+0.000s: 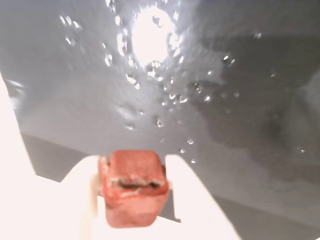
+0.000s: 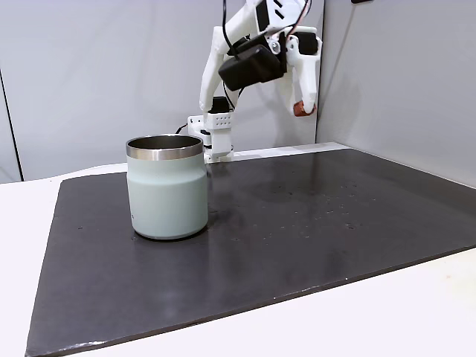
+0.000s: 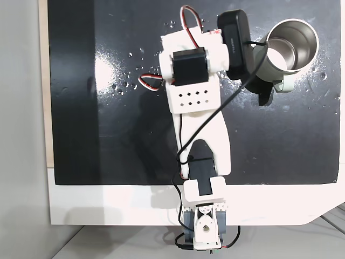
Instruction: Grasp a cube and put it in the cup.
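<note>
Jaws: closed on the cube (image 1: 132, 187), which sits pinched between two white fingers (image 1: 192, 200) at the near edge of the wrist view.

Wrist view. Cube: reddish-brown, rough-faced, with a dark ragged seam across its front. White finger parts flank it left and right. Beyond it, far below, a dark glossy mat (image 1: 240, 100) with a bright glare patch and scattered glinting specks.

A fixed view, from the side. Arm (image 2: 253, 63): white with black motor housings, raised high above the mat. Gripper (image 2: 303, 108): pointing down, the cube (image 2: 301, 109) a small reddish spot at its tip, well clear of the surface. Cup (image 2: 166, 195): squat, pale mint-green, steel rim, standing upright on the left part of the dark mat (image 2: 297, 223), well apart from the gripper and to its left. Tabletop (image 2: 416, 312): white, showing around the mat at the near and left edges. Grey wall panels behind.

A fixed view, from above. Arm (image 3: 202, 124): base at the near edge of the white tabletop (image 3: 108, 202), reaching out over the black mat (image 3: 97, 108). Cup (image 3: 291, 48): far right corner of the mat, open mouth and metal inside visible. Black camera housing (image 3: 234, 43): just left of the cup. Cube and fingertips cannot be made out here.
</note>
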Controlling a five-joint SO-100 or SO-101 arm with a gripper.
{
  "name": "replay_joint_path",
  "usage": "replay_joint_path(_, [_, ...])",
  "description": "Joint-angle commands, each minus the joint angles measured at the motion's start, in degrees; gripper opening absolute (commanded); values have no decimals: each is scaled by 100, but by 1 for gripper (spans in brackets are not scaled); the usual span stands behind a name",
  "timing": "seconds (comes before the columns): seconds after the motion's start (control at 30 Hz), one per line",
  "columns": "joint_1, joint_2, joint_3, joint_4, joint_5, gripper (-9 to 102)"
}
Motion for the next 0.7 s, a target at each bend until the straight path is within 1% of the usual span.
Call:
replay_joint_path(0.0, [264, 519, -44, 79, -79, 3])
replay_joint_path(0.23, [923, 562, -272, 141, -123, 3])
replay_joint_path(0.5, [2101, 448, -1055, 149, -132, 2])
replay_joint_path(0.67, [2725, 404, -1327, 79, -369, 2])
